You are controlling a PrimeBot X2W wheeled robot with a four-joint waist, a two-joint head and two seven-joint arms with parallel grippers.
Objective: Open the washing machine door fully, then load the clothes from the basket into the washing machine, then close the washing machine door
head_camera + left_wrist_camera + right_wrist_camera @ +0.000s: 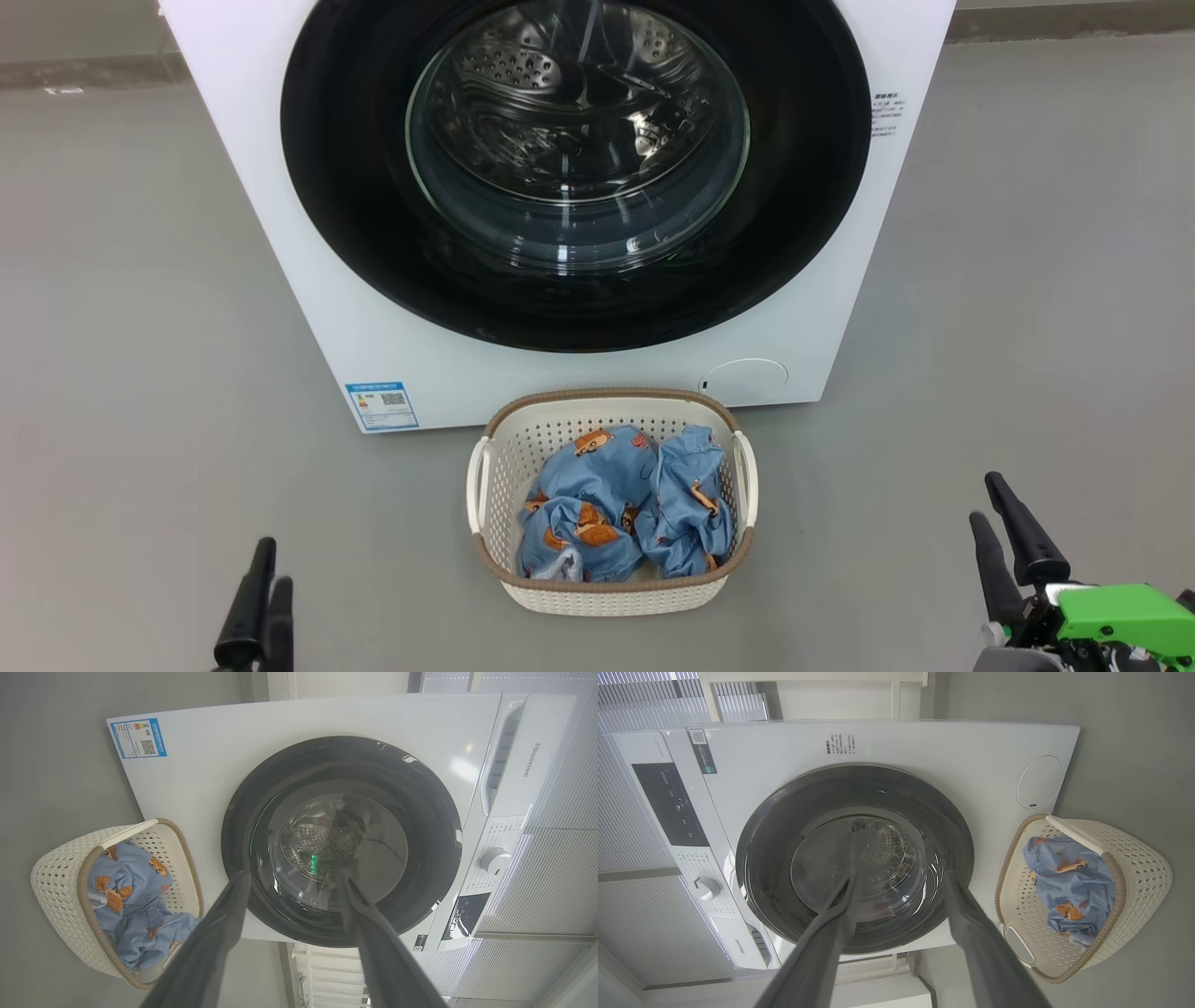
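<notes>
Two gaping, empty: left pincer (271,569), right pincer (986,499).
Glossy round door (355,187) shut; crumpled blue clothes (597,504) in holey cream basket (560,599), brown woven rim.

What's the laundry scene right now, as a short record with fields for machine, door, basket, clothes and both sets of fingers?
washing machine: white front-loader, standing on the floor
washing machine door: shut, untouched
basket: on the floor, just before the machine
clothes: light blue, bundled inside the basket
left fingers: open, empty, apart from everything
right fingers: open, empty, apart from everything
</notes>
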